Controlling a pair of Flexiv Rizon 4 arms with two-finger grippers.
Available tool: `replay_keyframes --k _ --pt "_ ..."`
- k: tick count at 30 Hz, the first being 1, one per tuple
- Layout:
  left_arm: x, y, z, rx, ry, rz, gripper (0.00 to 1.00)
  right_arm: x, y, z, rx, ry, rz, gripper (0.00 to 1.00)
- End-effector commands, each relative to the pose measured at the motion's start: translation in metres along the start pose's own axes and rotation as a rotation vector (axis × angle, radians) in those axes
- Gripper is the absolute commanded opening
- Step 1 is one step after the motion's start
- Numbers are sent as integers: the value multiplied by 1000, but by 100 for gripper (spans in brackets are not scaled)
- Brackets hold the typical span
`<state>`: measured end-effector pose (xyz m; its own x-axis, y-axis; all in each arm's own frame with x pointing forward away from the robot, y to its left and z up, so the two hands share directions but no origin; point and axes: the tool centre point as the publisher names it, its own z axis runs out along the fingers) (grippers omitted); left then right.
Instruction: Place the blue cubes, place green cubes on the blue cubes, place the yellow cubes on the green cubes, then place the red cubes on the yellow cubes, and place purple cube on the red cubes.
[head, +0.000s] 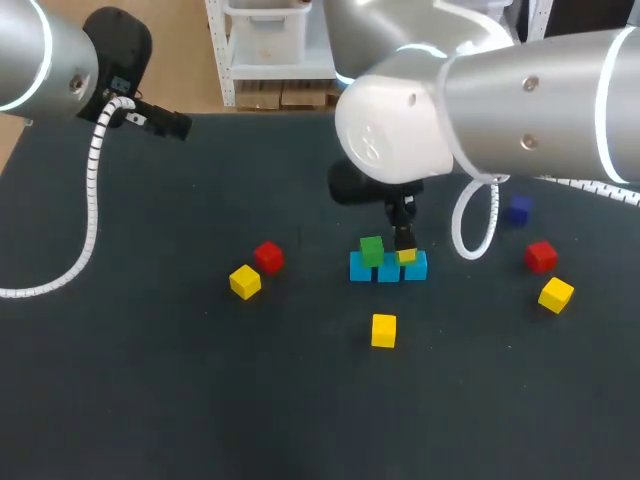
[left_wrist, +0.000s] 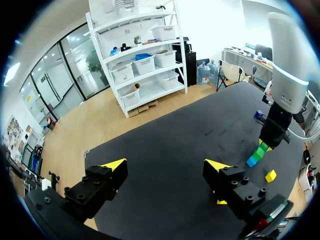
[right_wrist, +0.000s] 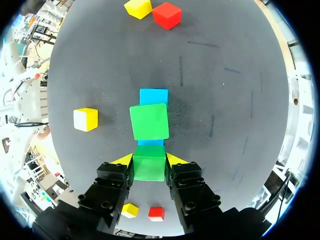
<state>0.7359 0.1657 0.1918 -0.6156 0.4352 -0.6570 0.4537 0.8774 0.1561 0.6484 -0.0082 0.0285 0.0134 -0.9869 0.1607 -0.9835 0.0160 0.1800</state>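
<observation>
Right hand (right_wrist: 149, 159): clenched on held green cube (right_wrist: 149, 169), head view centre.
Blue cubes (head: 388, 270): best lower it square onto them, flush beside set green cube (head: 371, 250), then let go.
Left hand (left_wrist: 166, 166): released, upper left.

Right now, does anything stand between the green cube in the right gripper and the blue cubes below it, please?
Nothing visible does. The right gripper, shut on the held green cube, hangs just over the blue cubes; the placed green cube sits beside that spot, not under it.

Black table (right_wrist: 225, 100), blue cubes (right_wrist: 153, 95), green cube (right_wrist: 149, 167)
</observation>
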Motion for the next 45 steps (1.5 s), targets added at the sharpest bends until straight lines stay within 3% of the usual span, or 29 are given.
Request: replay_keyframes --k 1,27,28,29,32,34,35,36,45 --pt "-1 1 1 3 0 0 100 1 1 0 -5 -2 -1 0" --pt "-1 1 1 3 0 0 100 0 3 8 -19 -9 -1 0" --pt "-1 1 1 3 0 0 100 0 4 8 -16 -5 0 4" --pt "-1 1 1 3 0 0 100 0 4 8 -16 -4 2 16" --pt "-1 1 1 3 0 0 100 0 4 9 -17 -5 2 40" --pt "-1 1 1 3 0 0 100 0 4 9 -18 -6 4 50" --pt "-1 1 1 3 0 0 100 0 4 9 -18 -6 5 79" --pt "-1 1 1 3 0 0 100 0 4 9 -18 -6 6 100" --pt "-1 1 1 3 0 0 100 2 2 5 -5 -31 27 100"
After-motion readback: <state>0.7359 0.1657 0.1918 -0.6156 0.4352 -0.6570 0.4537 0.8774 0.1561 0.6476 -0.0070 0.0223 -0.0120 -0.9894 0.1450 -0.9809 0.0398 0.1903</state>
